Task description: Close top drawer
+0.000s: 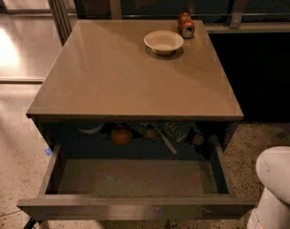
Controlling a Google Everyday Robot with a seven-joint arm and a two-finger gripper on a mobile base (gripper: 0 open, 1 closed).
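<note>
Finds the top drawer pulled far out beneath the worktop, front nearest the camera. Cannot tell the claw's state: off-frame beyond the white arm at lower right. Risks an off-centre push from that side, skewing and jamming the drawer.

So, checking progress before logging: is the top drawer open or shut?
Open: the top drawer is pulled far out, its floor exposed. The gripper is out of view.
</note>
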